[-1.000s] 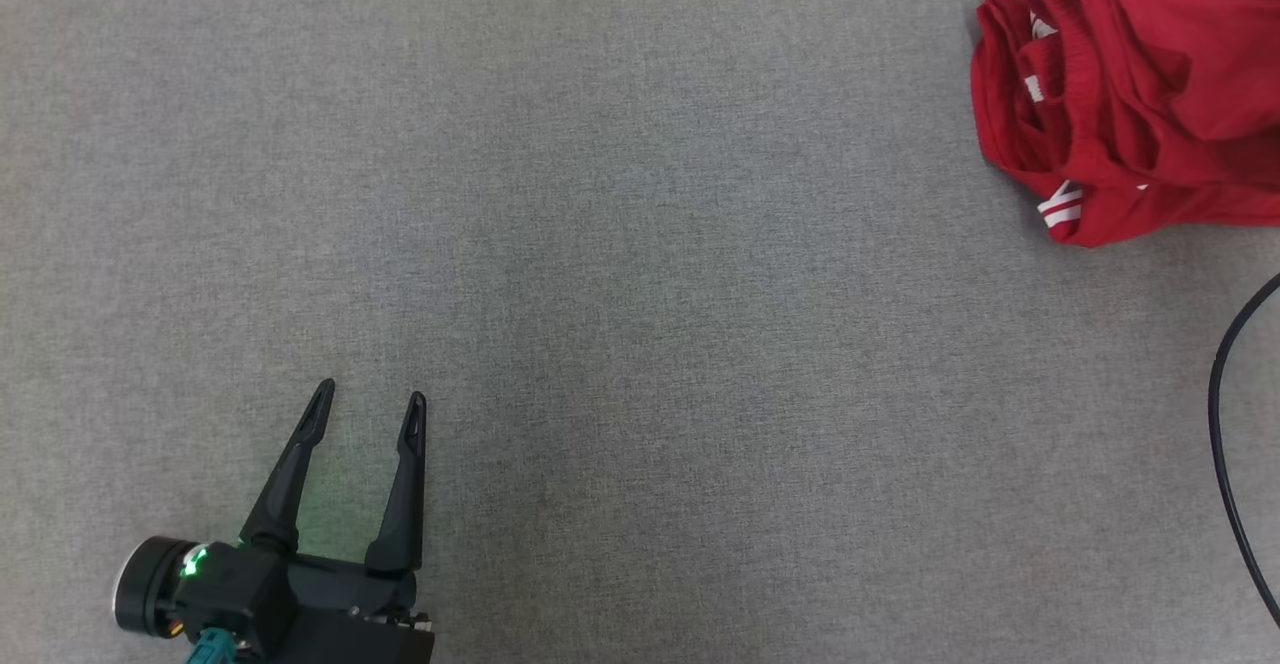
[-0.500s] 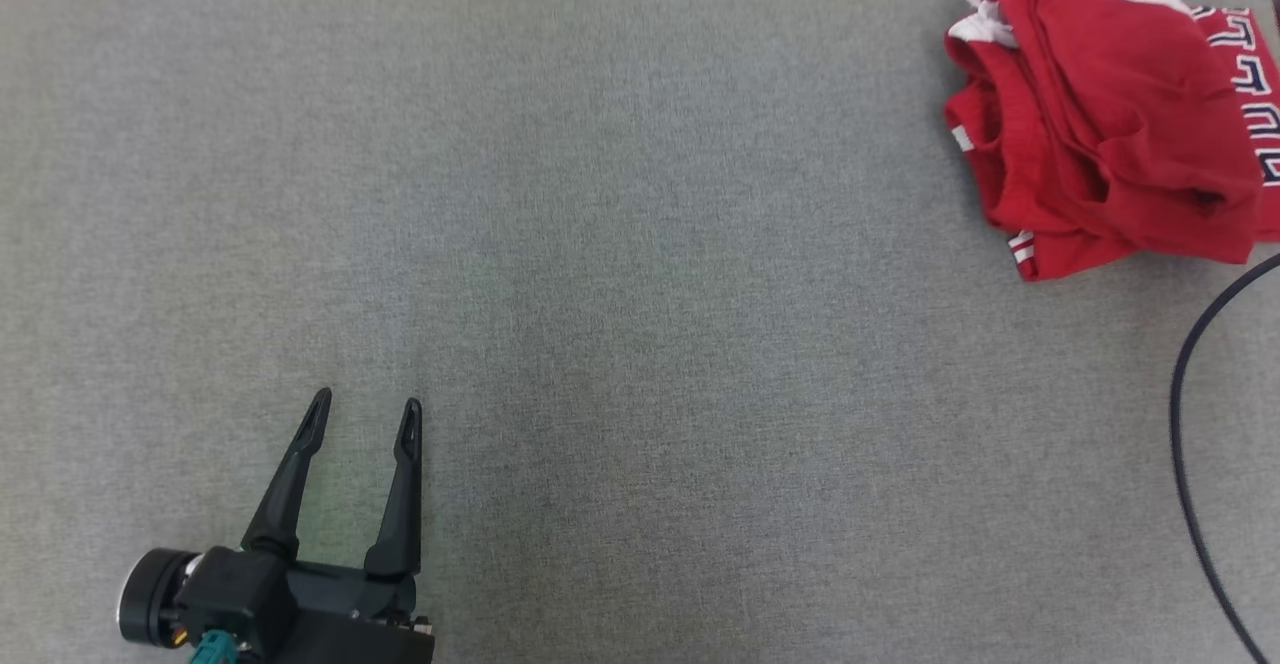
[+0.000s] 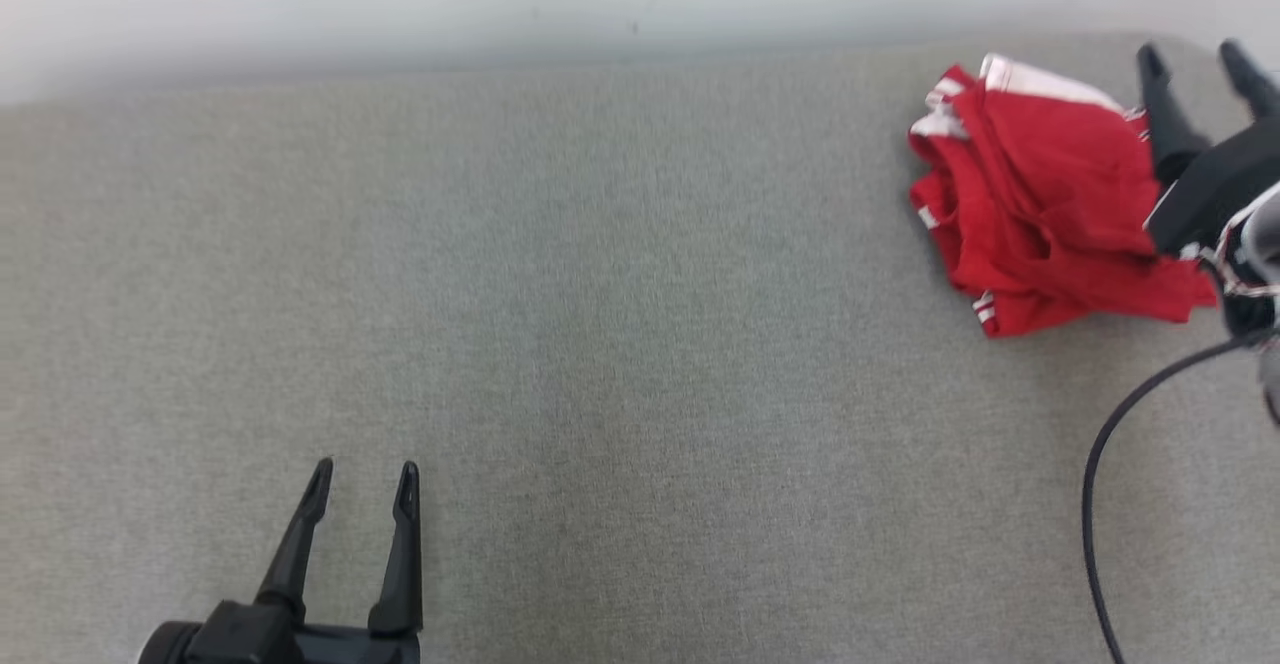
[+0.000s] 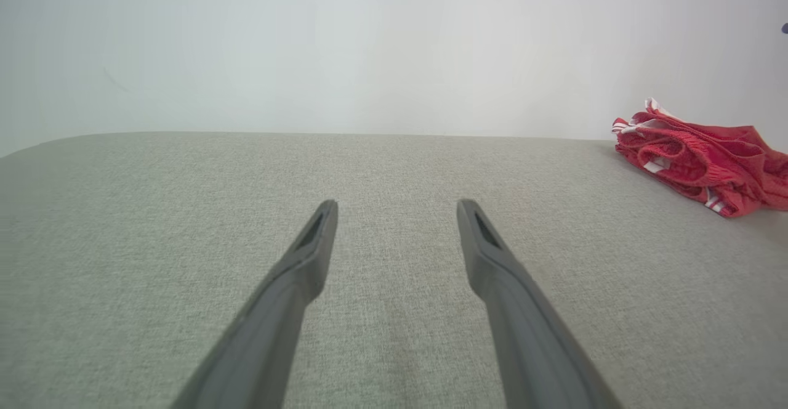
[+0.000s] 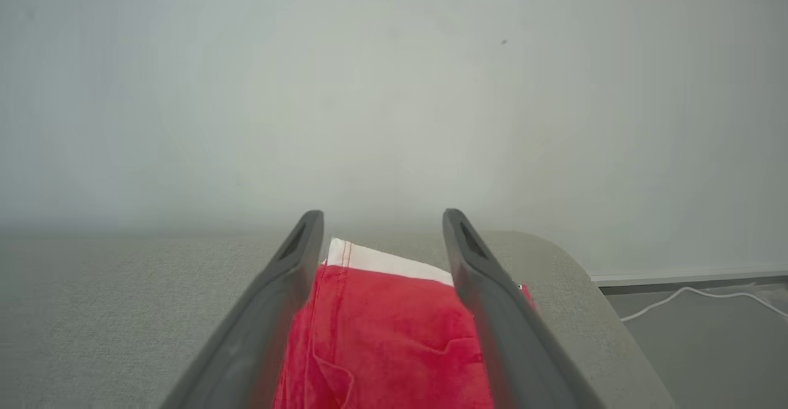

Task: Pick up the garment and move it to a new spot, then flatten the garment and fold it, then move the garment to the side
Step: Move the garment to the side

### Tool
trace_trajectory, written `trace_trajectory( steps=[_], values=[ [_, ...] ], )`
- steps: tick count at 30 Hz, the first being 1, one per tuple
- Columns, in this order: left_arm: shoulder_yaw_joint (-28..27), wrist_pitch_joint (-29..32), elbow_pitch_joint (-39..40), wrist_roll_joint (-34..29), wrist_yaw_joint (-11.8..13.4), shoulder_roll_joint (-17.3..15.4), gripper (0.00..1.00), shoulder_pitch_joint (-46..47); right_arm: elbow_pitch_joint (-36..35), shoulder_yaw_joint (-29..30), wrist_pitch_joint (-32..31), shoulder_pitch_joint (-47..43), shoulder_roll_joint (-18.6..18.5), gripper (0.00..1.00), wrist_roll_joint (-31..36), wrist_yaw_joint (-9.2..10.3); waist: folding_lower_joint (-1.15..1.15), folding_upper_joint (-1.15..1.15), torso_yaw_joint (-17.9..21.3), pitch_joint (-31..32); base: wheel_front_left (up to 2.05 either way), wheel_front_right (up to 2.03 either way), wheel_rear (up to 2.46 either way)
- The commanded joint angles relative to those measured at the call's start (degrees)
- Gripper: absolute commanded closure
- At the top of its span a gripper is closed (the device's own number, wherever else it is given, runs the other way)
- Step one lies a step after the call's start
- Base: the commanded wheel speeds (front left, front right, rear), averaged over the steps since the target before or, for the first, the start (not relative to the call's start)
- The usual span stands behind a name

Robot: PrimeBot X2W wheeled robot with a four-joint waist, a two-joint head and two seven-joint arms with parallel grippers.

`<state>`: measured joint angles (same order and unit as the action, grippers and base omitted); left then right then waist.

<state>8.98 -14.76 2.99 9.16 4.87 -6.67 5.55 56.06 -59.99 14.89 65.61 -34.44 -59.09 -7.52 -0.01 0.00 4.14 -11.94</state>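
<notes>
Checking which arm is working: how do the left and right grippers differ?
The left gripper hangs over bare grey surface, far from the red garment; the right gripper hangs over that garment. Left sits near the robot; right reaches toward the far edge. Both are open, empty.

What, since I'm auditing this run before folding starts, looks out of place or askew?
The red garment lies in a loose, layered bundle near the grey surface's far right corner, not flattened. A black cable loops over the surface beside it. The right end effector hangs open at the garment. Nothing looks spilled.
</notes>
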Motion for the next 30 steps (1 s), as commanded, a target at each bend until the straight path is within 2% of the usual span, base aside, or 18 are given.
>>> trace_trajectory(
  steps=[1,4,8,16,22,30],
  values=[
    [-0.1,-0.3,-0.2,0.8,0.1,0.1,0.0,-1.2,-1.0,1.0,0.4,-1.8,0.3,0.0,0.8,0.06,0.01,0.0,-0.7,3.9,0.0,0.0,0.0],
    [-0.2,-0.4,-0.2,0.9,0.4,0.3,0.0,-2.5,-4.2,5.6,0.3,-5.4,1.6,0.0,3.1,0.06,0.01,0.0,-1.0,5.8,0.0,0.0,0.0],
    [0.0,-0.3,-0.3,1.0,0.4,0.4,0.0,-3.6,-9.1,15.0,0.3,-11.7,2.9,0.0,7.2,0.06,0.01,0.0,-1.7,7.7,0.0,0.0,0.0],
    [-0.5,-0.4,-0.1,1.5,1.2,0.4,0.0,-6.5,-21.0,33.2,0.3,-28.3,7.9,0.0,20.7,0.06,0.01,0.0,-2.5,10.9,0.0,0.0,0.0],
    [-1.1,-0.4,0.0,2.0,1.7,0.4,0.0,-8.4,-28.9,42.1,0.3,-40.0,13.1,0.0,28.9,0.06,0.01,0.0,-3.2,13.1,0.0,0.0,0.0],
    [-2.2,-0.4,0.4,2.2,2.5,-0.2,0.0,-10.1,-37.5,49.5,0.0,-52.9,19.6,0.0,39.7,0.06,0.01,0.0,-4.2,14.4,0.0,0.0,0.0]
  ],
)
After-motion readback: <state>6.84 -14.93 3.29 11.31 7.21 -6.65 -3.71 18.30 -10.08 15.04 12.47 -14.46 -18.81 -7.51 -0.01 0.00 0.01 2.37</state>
